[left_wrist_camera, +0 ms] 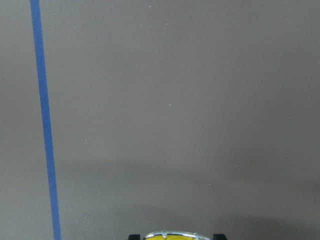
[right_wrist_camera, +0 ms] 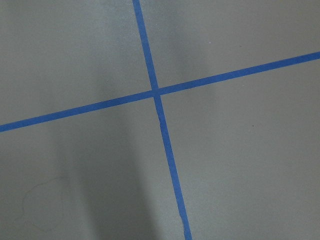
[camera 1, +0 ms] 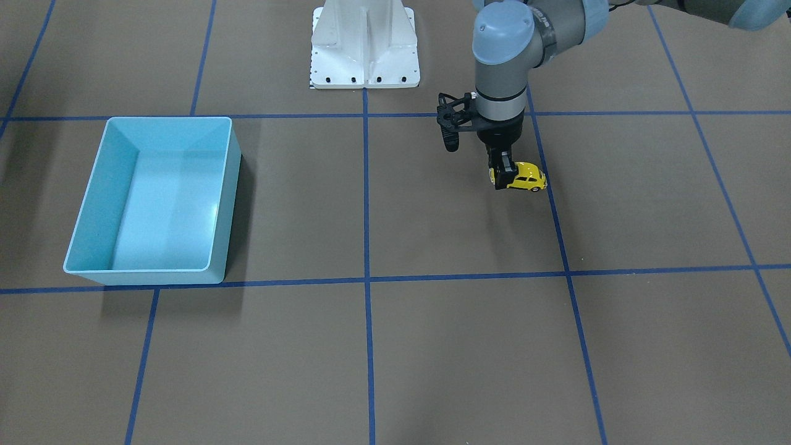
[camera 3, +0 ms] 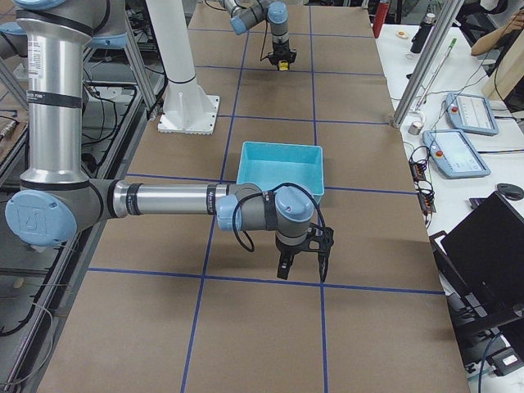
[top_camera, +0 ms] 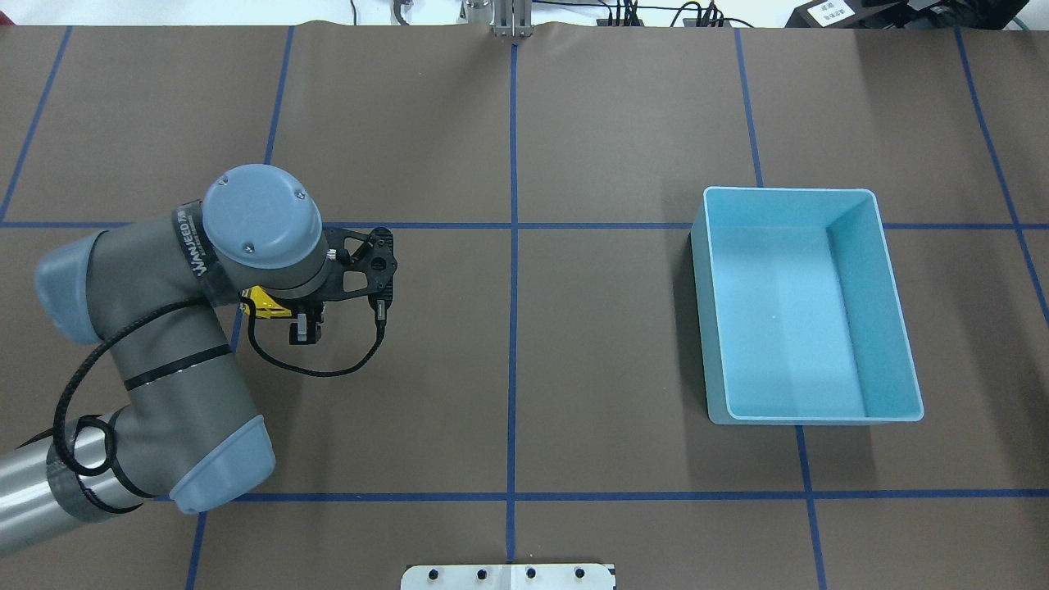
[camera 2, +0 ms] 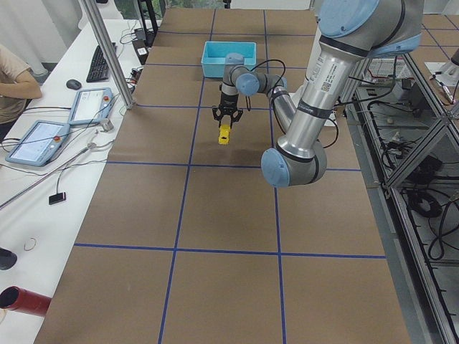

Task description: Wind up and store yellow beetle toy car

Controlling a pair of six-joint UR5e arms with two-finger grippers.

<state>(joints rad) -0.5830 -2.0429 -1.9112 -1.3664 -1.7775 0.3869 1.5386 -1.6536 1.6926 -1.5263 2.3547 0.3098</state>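
The yellow beetle toy car is held at the left side of the table, right by a blue tape line. My left gripper comes straight down on it and is shut across its body, one black finger covering the near side. From overhead only a sliver of the car shows under the wrist. The left wrist view catches just its chrome bumper at the bottom edge. My right gripper appears only in the exterior right view, hanging over bare table in front of the bin; it is wide open.
A light-blue bin, with nothing inside, stands on the table's right half. The white arm mount sits at the robot's edge. Blue tape lines cross the brown mat. Side benches hold control tablets and a person's arm.
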